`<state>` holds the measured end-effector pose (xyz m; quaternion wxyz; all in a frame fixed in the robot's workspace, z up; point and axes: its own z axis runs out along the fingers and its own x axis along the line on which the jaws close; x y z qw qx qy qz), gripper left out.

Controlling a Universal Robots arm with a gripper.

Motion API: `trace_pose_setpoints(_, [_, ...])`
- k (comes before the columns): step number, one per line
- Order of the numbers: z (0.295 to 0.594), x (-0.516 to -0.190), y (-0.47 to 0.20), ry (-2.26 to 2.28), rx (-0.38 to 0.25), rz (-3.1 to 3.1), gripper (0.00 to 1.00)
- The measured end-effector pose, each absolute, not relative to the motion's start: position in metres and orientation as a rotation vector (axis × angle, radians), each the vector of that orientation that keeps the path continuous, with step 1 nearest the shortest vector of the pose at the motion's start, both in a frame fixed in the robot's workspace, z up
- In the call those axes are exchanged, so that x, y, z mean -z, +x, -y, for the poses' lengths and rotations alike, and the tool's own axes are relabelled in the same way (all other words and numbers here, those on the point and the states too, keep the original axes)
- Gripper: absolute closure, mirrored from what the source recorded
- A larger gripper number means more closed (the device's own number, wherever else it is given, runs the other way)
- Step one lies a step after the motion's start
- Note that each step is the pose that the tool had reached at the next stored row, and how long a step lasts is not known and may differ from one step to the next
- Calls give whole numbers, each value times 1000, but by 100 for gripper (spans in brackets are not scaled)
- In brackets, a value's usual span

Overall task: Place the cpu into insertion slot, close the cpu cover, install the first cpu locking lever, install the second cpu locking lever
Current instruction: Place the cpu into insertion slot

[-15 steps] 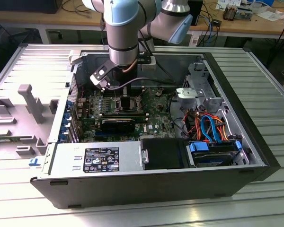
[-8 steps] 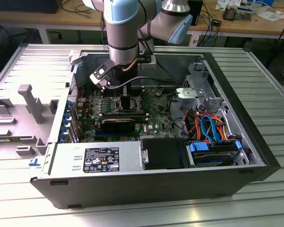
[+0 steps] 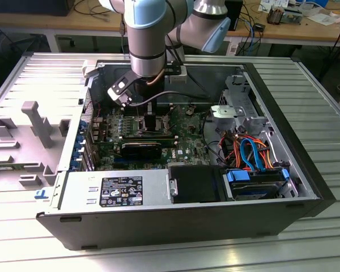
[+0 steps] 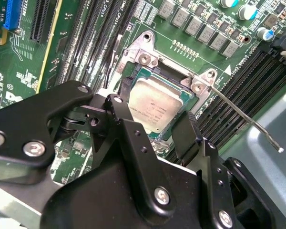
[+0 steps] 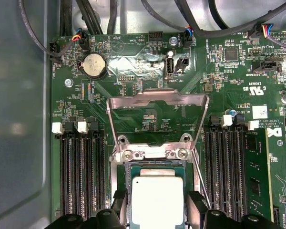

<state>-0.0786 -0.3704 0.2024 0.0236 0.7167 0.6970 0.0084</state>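
The cpu (image 5: 157, 200) (image 4: 157, 105), a flat square chip with a silver-grey top, lies level in the insertion slot (image 5: 150, 153) (image 4: 145, 52) on the green board. My gripper (image 5: 157, 207) (image 4: 152, 114) is down over it, one black finger (image 5: 119, 205) beside each of two opposite sides, not shut on the chip. The cpu cover (image 5: 157, 98), a thin silver frame, is swung up and open behind the slot. A thin wire locking lever (image 4: 243, 119) (image 5: 200, 179) sticks out unlatched beside the slot. In the exterior view the gripper (image 3: 149, 120) reaches down into the open computer case.
Long black memory slots (image 5: 81, 171) (image 5: 229, 167) flank the slot on both sides. A power supply (image 3: 119, 190) lies along the case's near wall. Orange and blue cables (image 3: 249, 150) and a drive bay (image 3: 252, 181) fill the exterior view's right. Black cables (image 5: 100, 14) hang behind the cover.
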Motion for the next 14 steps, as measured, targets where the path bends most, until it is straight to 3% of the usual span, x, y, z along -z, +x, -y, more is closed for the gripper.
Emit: trace_pose_setpoints(14, [369, -201, -76, 2172, -28, -2204, 38])
